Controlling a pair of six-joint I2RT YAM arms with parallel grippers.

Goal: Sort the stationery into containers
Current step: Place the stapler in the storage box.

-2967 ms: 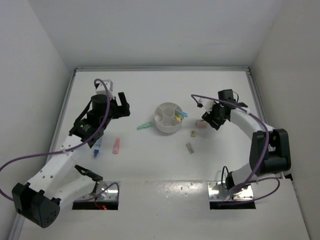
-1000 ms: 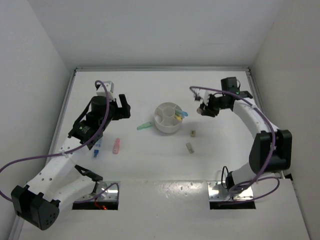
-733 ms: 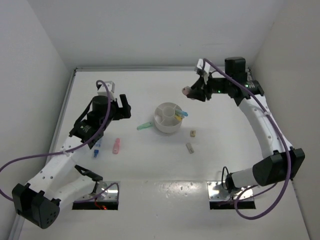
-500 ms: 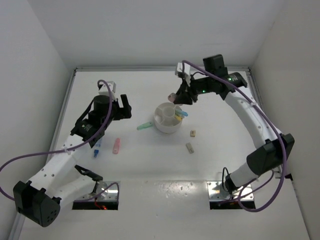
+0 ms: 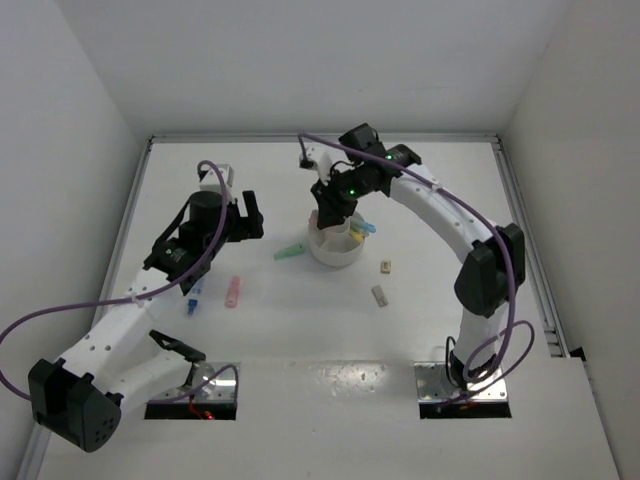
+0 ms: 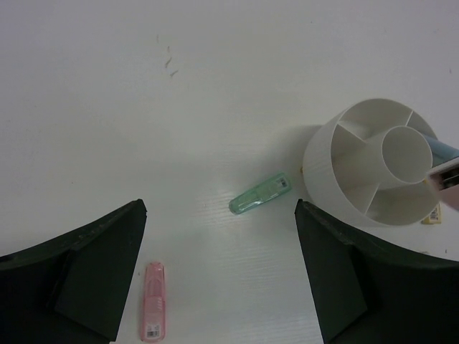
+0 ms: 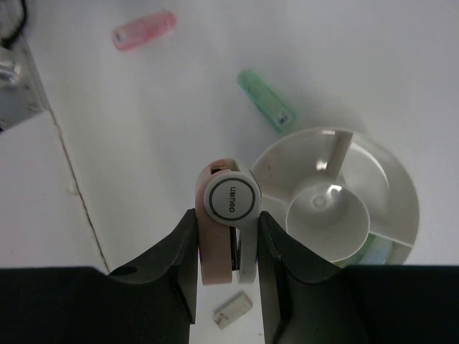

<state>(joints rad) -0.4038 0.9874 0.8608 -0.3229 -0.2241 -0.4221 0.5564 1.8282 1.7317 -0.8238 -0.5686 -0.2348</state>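
Note:
The round white organiser [image 5: 335, 250] stands mid-table, with a yellow and a light blue marker [image 5: 362, 230] in its right side. My right gripper [image 5: 322, 211] hangs over the organiser's left rim. In the right wrist view it [image 7: 228, 215] is shut on a pink and white eraser-like piece [image 7: 229, 197] with a round white label, above the organiser [image 7: 387, 179]. My left gripper [image 5: 248, 214] is open and empty, left of the organiser. Its wrist view shows its open jaws [image 6: 219, 208] over the table near a green marker [image 6: 259, 195].
The green marker [image 5: 290, 251] lies just left of the organiser. A pink marker [image 5: 233, 291] and a blue marker [image 5: 192, 300] lie at the front left. Two tan erasers [image 5: 386, 266] [image 5: 379, 295] lie to the organiser's front right. White walls enclose the table.
My right arm has lifted the pink and white piece from the table right of the organiser and swung it left over the organiser's left rim. The left arm has hardly moved.

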